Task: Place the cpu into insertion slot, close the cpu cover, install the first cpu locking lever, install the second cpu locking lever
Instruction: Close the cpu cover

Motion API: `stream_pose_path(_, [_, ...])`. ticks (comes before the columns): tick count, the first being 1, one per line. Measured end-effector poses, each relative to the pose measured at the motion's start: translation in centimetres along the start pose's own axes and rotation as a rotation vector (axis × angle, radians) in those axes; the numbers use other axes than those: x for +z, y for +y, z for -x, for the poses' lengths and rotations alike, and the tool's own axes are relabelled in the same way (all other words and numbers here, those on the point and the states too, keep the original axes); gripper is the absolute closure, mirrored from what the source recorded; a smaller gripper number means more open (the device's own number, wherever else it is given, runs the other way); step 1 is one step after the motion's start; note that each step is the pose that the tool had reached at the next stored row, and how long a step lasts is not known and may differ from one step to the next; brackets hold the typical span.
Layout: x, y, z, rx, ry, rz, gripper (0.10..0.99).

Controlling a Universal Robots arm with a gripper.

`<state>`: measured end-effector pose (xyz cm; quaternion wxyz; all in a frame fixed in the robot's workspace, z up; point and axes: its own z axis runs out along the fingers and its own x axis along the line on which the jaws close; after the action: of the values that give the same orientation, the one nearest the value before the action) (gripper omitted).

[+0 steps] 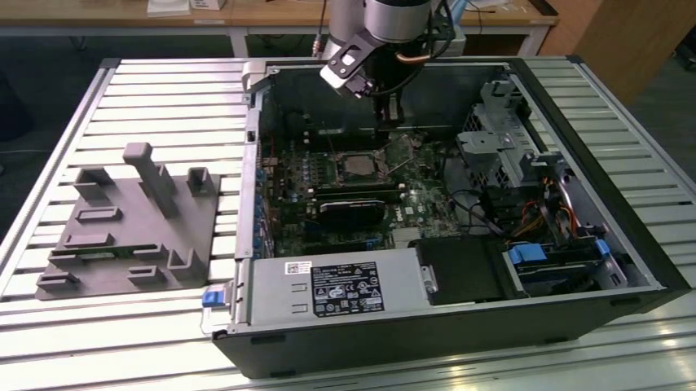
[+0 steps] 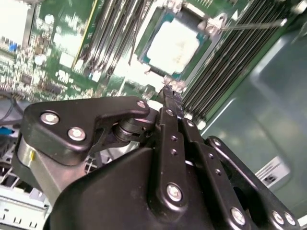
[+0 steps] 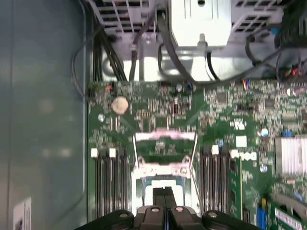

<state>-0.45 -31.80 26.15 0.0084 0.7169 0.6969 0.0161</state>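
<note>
I find the gripper [image 1: 386, 120] hanging low inside the open computer case [image 1: 609, 187], over the green circuit board [image 3: 225, 124]. Its fingers are drawn together with no gap that I can see, and they hold nothing. The cpu [image 2: 172, 40] is seated in the insertion slot [image 1: 359, 167], pale face up and flat, just ahead of the fingertips [image 2: 168, 93] in the second wrist view and apart from them. The cpu cover [image 3: 165, 143] is not yet down. In the first wrist view it stands raised from the socket edge on the far side of the chip from the gripper, with board showing through its open centre. I judge the governing relation to be that gripper, chip and cover lie in one line, with the cover's hinged edge across that line. A thin lever rod [image 2: 249, 24] stands free beside the socket.
</note>
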Motion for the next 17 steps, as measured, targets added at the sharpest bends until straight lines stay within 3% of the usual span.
stream_pose_path(10, [0.12,3.36,-0.29,0.000,0.0000,0.000,0.980])
stream_pose_path(11, [0.16,4.38,-0.41,0.000,-0.0001,0.000,0.980])
stream_pose_path(17, [0.21,5.71,-0.58,0.000,0.0000,0.000,0.980])
